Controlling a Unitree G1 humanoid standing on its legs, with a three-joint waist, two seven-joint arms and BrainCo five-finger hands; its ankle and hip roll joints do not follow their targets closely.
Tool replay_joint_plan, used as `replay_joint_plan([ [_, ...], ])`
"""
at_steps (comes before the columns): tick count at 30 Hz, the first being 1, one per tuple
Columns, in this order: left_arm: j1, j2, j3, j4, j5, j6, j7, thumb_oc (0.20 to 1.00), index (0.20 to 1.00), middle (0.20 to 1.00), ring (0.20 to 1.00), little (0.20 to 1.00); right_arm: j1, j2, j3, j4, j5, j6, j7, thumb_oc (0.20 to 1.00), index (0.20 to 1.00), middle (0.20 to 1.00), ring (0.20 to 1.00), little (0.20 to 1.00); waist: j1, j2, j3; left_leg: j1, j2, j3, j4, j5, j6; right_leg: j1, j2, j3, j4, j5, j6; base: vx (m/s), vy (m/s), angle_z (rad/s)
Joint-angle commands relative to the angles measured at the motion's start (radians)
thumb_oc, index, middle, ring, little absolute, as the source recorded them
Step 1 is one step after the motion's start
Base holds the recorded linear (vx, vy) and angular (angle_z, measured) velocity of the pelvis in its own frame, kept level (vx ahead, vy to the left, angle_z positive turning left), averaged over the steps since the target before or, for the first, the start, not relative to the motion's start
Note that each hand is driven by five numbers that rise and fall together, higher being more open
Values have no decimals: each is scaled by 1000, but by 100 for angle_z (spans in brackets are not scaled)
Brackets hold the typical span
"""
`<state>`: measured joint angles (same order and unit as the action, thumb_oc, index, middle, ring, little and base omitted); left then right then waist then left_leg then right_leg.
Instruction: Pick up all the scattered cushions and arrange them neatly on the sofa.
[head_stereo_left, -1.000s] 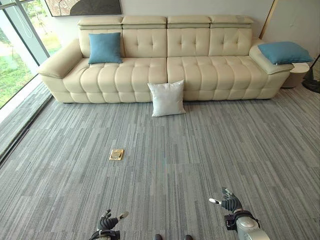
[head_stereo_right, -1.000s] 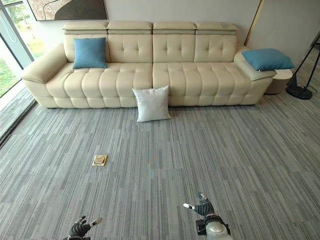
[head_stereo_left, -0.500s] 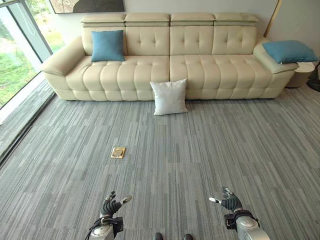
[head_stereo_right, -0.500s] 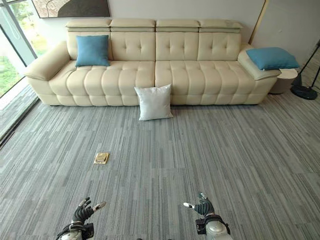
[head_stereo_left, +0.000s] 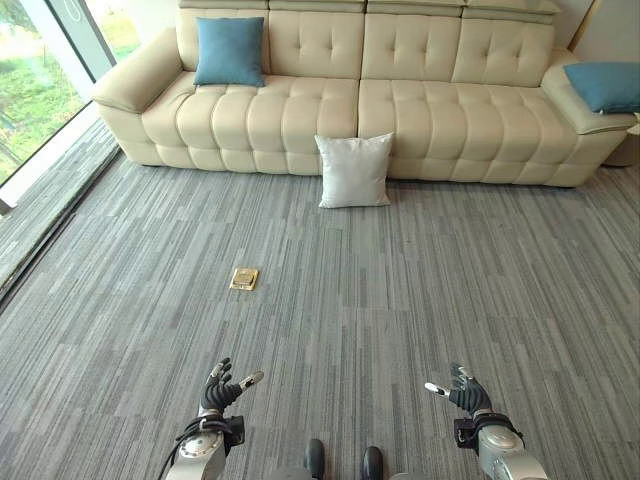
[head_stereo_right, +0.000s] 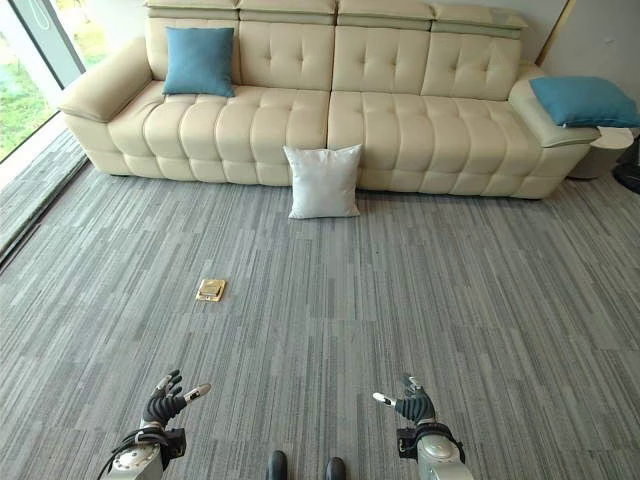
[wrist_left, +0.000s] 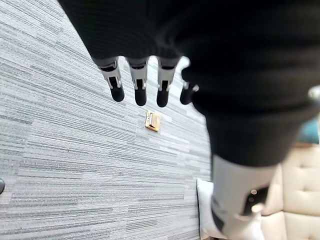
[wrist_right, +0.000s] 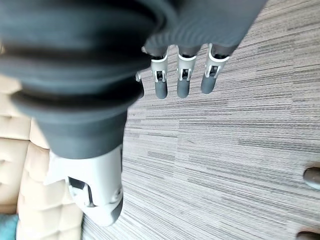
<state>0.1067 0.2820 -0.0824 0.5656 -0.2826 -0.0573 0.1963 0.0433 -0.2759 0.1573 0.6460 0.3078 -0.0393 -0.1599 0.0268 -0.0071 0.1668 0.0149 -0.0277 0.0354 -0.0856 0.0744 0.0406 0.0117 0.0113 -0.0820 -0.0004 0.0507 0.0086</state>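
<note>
The white cushion (head_stereo_left: 354, 170) stands on the grey carpet (head_stereo_left: 420, 290), leaning against the front of the cream sofa (head_stereo_left: 420, 110) near its middle seam. A blue cushion (head_stereo_left: 229, 50) already sits upright against the backrest at the sofa's left end, and another blue cushion (head_stereo_right: 584, 100) lies on the right armrest. Both hands hang low and well apart from any cushion: the left hand (head_stereo_left: 222, 388) and the right hand (head_stereo_left: 460, 391) each have fingers spread and relaxed, holding nothing, as the left wrist view (wrist_left: 140, 87) and right wrist view (wrist_right: 181, 82) confirm. A small brass floor plate (head_stereo_left: 244, 278) lies in the carpet between the robot and the sofa, a little to the left. The step in hand appears to be the approach to the white cushion. To do it well the robot should probably walk straight ahead, pass to the right of the plate, stop close enough to reach down, and take the soft cushion from both sides with the two hands so that it does not sag or slip
</note>
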Motion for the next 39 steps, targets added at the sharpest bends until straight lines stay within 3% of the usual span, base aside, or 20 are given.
replay_joint_plan([
  [1,-55,61,0,-7,39,-43,8,1000,1000,1000,1000,1000,-42,4,-22,-52,64,-48,-8,1000,1000,1000,1000,1000,1,-18,45,51,10,-29,7,-123,-18,-112,-91,19,298,-99,144,19,115,-10],
  [3,-62,59,0,13,34,-43,13,1000,1000,1000,1000,1000,-43,12,-22,-51,72,-51,-10,1000,1000,1000,1000,1000,-4,-7,61,65,16,-34,5,-129,-18,-181,-79,23,382,-92,139,92,66,-2],
  [5,-62,56,0,14,29,-43,14,1000,1000,1000,1000,1000,-45,10,-21,-55,76,-51,-9,1000,1000,1000,1000,1000,-8,-5,68,78,19,-35,2,-134,-19,-199,-74,11,371,-99,129,113,-3,6],
  [9,-87,35,-4,42,-4,-45,23,1000,1000,1000,1000,1000,-49,-14,-14,-47,52,-39,-22,1000,1000,1000,1000,1000,-40,-6,90,140,13,-49,-2,-184,-38,-267,-59,-83,180,-62,113,272,-111,-1],
  [11,-97,37,-15,48,-1,-52,19,1000,1000,1000,1000,1000,-37,-19,-17,-39,61,-44,-20,1000,1000,1000,1000,1000,-50,-10,84,154,11,-62,-2,-201,-44,-237,-56,-71,118,-69,113,260,-141,35],
  [14,-81,22,-8,45,-23,-59,13,1000,1000,1000,1000,1000,-26,-24,-28,2,55,-44,-18,1000,1000,1000,1000,1000,-56,-6,63,175,27,-56,5,-223,-57,-204,-40,-67,104,-68,79,270,-147,47],
  [15,-74,19,-7,37,-37,-59,5,1000,1000,1000,1000,1000,-23,-27,-33,3,53,-46,-15,1000,1000,1000,1000,1000,-57,-6,60,161,36,-50,57,-234,-66,-183,-38,-69,91,-73,71,216,-177,18],
  [16,-70,17,-6,16,-47,-57,-6,1000,1000,1000,1000,1000,-32,-38,-39,24,58,-50,-9,1000,1000,1000,1000,1000,-50,-6,76,83,35,-35,239,-205,-94,-134,-37,-70,63,-80,56,206,-176,32],
  [17,-70,18,-5,16,-47,-56,-6,1000,1000,1000,1000,1000,-33,-38,-39,24,58,-51,-9,1000,1000,1000,1000,1000,-52,-9,72,76,32,-36,240,-202,-93,-139,-40,-71,61,-77,56,166,-170,34],
  [19,-73,18,-3,10,-55,-57,-13,1000,1000,1000,1000,1000,-38,-49,-46,13,63,-54,-9,1000,1000,1000,1000,1000,-39,-17,100,-22,26,-23,421,-153,-111,-105,-50,-70,53,-96,34,87,-118,10],
  [21,-82,15,-1,18,-59,-59,-9,1000,1000,1000,1000,1000,-42,-55,-49,12,73,-56,-12,1000,1000,1000,1000,1000,-31,-24,114,-100,43,-3,496,-133,-107,-77,-57,-72,48,-118,19,164,-97,1],
  [25,-72,5,3,38,-67,-50,-7,1000,1000,1000,1000,1000,-48,-63,-51,24,74,-51,-9,1000,1000,1000,1000,1000,-7,-37,111,-164,51,18,399,-166,-84,-15,-68,-62,26,-150,23,284,0,-1],
  [27,-59,3,-8,23,-61,-41,-7,1000,1000,1000,1000,1000,-47,-71,-42,17,63,-50,-11,1000,1000,1000,1000,1000,14,-21,101,-198,81,-17,220,-66,-103,38,-51,-60,8,-184,28,336,73,-6],
  [28,-58,3,-8,23,-61,-41,-7,1000,1000,1000,1000,1000,-46,-72,-42,17,62,-50,-11,1000,1000,1000,1000,1000,13,-23,102,-193,79,-17,213,-63,-104,40,-52,-60,8,-186,28,302,91,-3],
  [29,-55,6,-14,15,-52,-39,-2,1000,1000,1000,1000,1000,-47,-75,-38,16,56,-48,-19,1000,1000,1000,1000,1000,25,-15,103,-241,104,-22,135,2,-121,72,-49,-56,2,-209,28,306,104,-7],
  [30,-57,5,-17,18,-47,-38,2,1000,1000,1000,1000,1000,-48,-76,-35,18,51,-45,-23,1000,1000,1000,1000,1000,30,-17,102,-258,107,-19,94,9,-124,92,-50,-54,-5,-218,31,307,107,-9],
  [34,-60,9,-15,27,-41,-40,5,1000,1000,1000,1000,1000,-39,-74,-36,21,32,-36,-28,1000,1000,1000,1000,1000,43,-23,97,-276,112,14,47,29,-132,142,-58,-40,-16,-233,45,312,155,-12],
  [36,-31,16,-5,18,-26,-42,-4,1000,1000,1000,1000,1000,-26,-65,-30,-1,11,-37,-8,1000,1000,1000,1000,1000,56,-17,63,-263,108,-9,58,63,-123,177,-70,-9,-15,-245,60,474,338,-44],
  [38,-30,20,-4,21,-20,-42,-6,1000,1000,1000,1000,1000,-27,-64,-28,4,6,-36,-5,1000,1000,1000,1000,1000,59,-27,55,-272,95,-13,87,50,-115,183,-88,-2,-5,-244,71,288,221,-58],
  [39,-30,34,2,29,-18,-40,-9,1000,1000,1000,1000,1000,-26,-54,-25,5,3,-32,7,1000,1000,1000,1000,1000,66,-47,51,-259,73,-9,125,17,-95,157,-116,16,76,-230,90,272,206,-26],
])
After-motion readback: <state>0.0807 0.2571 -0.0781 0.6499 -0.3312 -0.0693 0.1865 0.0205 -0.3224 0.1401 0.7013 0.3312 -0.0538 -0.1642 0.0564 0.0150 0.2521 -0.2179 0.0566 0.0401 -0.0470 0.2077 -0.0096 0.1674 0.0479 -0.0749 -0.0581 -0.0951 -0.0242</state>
